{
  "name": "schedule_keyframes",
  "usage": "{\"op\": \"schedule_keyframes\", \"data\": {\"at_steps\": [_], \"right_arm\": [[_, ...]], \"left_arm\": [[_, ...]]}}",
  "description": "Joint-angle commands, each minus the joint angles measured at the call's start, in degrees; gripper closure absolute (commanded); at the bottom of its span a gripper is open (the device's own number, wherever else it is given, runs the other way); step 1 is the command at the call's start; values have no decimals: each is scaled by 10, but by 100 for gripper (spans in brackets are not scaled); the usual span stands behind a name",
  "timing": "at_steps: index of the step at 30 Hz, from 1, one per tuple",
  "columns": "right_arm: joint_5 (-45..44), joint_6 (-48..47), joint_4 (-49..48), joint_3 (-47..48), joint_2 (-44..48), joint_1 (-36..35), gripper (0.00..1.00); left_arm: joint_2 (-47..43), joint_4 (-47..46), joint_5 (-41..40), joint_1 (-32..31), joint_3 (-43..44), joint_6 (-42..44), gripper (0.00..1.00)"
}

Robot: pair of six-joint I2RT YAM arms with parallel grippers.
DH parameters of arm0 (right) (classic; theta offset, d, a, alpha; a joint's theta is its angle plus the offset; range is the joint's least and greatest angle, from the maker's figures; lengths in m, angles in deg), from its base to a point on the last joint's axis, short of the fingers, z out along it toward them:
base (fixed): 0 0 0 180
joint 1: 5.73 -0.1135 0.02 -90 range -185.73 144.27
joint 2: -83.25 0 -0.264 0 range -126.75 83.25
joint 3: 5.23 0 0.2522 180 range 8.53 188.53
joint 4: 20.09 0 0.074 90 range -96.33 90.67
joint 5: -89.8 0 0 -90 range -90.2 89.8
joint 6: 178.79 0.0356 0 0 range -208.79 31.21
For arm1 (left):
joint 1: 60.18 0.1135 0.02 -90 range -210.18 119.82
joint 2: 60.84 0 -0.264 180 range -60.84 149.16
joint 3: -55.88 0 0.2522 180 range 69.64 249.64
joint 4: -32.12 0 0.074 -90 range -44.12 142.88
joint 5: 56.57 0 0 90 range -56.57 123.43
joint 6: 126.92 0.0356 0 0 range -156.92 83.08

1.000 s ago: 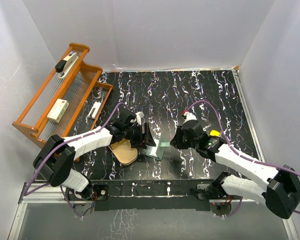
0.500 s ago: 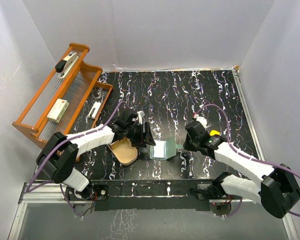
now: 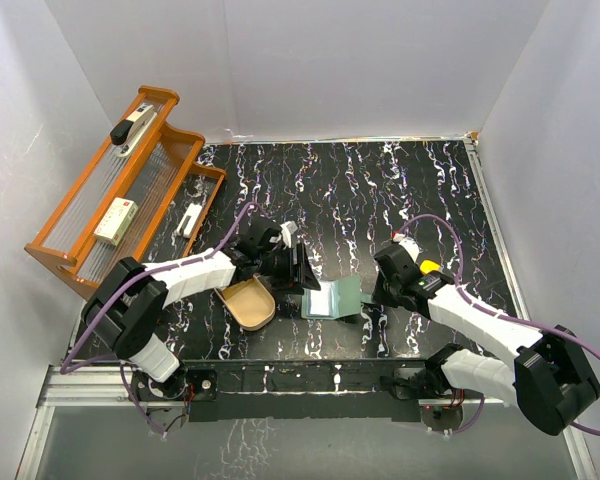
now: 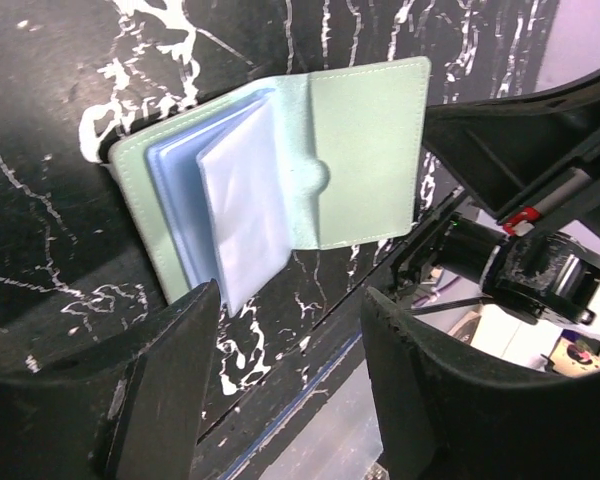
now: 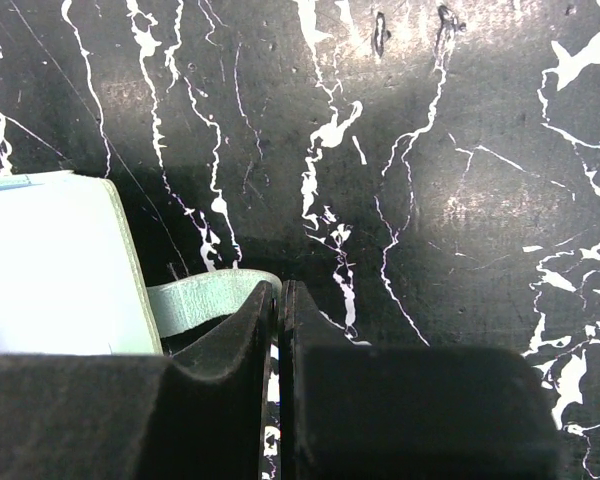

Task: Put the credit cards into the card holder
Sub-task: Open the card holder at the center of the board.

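The card holder (image 3: 332, 298) lies open on the black marbled table, pale green outside with blue clear sleeves (image 4: 235, 195) inside. My right gripper (image 3: 377, 291) is at its right edge, jaws shut on the green snap tab (image 5: 205, 300), and the holder's pale cover (image 5: 50, 270) shows to the left of my right gripper (image 5: 280, 300). My left gripper (image 3: 302, 270) hovers just left of and above the holder, open and empty, and its fingers (image 4: 170, 385) frame the holder's near edge around my left gripper (image 4: 290, 370). No credit cards show in any view.
A tan oval dish (image 3: 248, 303) sits left of the holder under my left arm. A wooden rack (image 3: 120, 200) with a stapler and small boxes stands at the far left. The table's front edge (image 3: 310, 362) runs close below the holder.
The holder stood nearly folded between both grippers; now it lies spread open. My right gripper has moved right and nearer with the tab. My left gripper has shifted slightly right.
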State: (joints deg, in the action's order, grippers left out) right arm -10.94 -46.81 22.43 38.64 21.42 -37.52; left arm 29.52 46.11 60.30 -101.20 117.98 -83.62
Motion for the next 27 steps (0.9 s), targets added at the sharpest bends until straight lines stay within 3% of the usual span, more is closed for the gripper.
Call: {"op": "schedule_keyframes", "data": {"at_steps": [1,23,27], "right_arm": [[3,1,-27,-2,13,2,100],[15,0,-44,-9,10,2,100],[26,-1,-50,-11,6,2,100]], "left_arm": [[4,-45,33,-3,-1,-20,44],[73,-89,31,-9,11,-27,44],[65,-134,54,-9,0,-51,45]]}}
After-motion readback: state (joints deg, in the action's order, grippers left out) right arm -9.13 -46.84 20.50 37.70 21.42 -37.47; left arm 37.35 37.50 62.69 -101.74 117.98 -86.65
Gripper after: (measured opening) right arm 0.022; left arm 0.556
